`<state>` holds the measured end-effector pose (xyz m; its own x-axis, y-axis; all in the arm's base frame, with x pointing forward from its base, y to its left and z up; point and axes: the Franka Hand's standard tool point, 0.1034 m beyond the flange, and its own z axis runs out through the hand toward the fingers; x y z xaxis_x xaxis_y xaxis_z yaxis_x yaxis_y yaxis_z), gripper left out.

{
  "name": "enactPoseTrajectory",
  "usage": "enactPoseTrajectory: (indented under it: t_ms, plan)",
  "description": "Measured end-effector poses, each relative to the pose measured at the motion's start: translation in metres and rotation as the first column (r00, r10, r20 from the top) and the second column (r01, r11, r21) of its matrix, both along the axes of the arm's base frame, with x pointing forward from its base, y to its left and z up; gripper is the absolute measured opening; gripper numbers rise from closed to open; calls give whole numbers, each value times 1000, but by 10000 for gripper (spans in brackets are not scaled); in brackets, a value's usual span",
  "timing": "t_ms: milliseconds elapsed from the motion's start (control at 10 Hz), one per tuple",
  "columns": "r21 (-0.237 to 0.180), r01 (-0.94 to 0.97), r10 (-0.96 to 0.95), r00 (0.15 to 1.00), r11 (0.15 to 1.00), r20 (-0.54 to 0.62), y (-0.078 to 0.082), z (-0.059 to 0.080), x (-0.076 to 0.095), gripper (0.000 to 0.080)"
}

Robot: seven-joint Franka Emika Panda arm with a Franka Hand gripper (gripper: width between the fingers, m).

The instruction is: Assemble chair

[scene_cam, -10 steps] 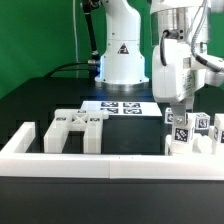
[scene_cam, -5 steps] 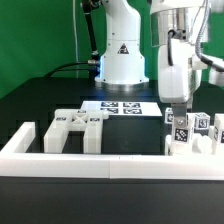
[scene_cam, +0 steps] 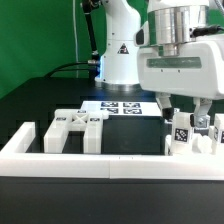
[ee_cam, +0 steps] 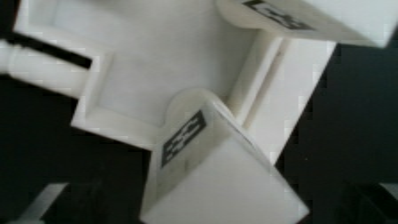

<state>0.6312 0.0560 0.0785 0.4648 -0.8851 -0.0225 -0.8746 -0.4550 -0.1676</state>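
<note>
gripper (scene_cam: 183, 114) has swung broadside and opened wide since a second ago, hanging just over the chair parts (scene_cam: 188, 138) at the exterior view's right, gripping nothing. you still have loose parts (scene_cam: 75, 124) at its left; looks early, most joining left.
</note>
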Motion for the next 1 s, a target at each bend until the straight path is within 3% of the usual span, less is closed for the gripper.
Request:
enactPoseTrajectory:
  t_ms: [300, 1000]
  plan:
    - [-38, -325, 326, 945, 945, 3, -6, 0, -1, 649]
    - [-129, -635, 636, 770, 761, -38, -2, -2, -2, 649]
